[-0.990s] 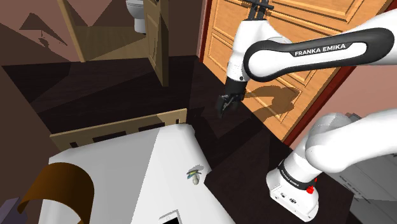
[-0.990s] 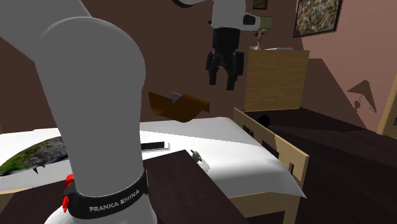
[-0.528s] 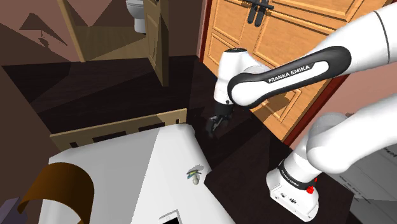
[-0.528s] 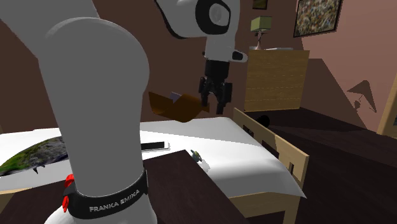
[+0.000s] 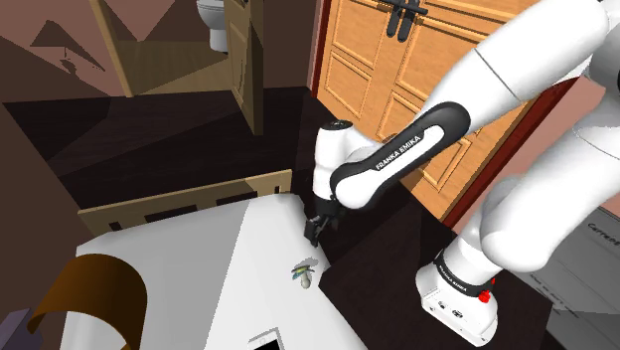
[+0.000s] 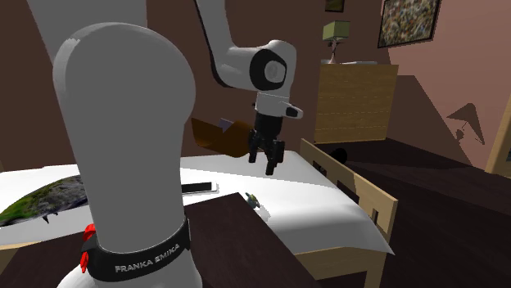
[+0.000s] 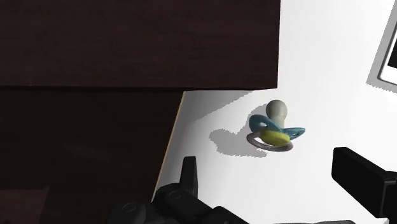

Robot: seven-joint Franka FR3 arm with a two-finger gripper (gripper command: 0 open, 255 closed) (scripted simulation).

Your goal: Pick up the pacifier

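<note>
On the white bed [image 5: 199, 259]: the pacifier [image 7: 273, 130] lies close to the sheet's edge, teal and yellow with a pale teat, touching nothing else.
Gripper [image 7: 264, 167]: hangs low over that edge, just above and beside the pacifier; its fingers are spread wide and hold nothing.
Brown curved shell [image 5: 94, 288]: on the bed, well apart from the pacifier; what it holds cannot be told.
Flat dark slab [image 6: 199, 187]: white-rimmed, flat on the sheet near the pacifier.
Footboard [image 5: 189, 202]: light wood, at the bed's end.
Cabinet [image 6: 356, 102]: wooden, beyond the bed, with a lamp [image 6: 336, 33] on top.
</note>
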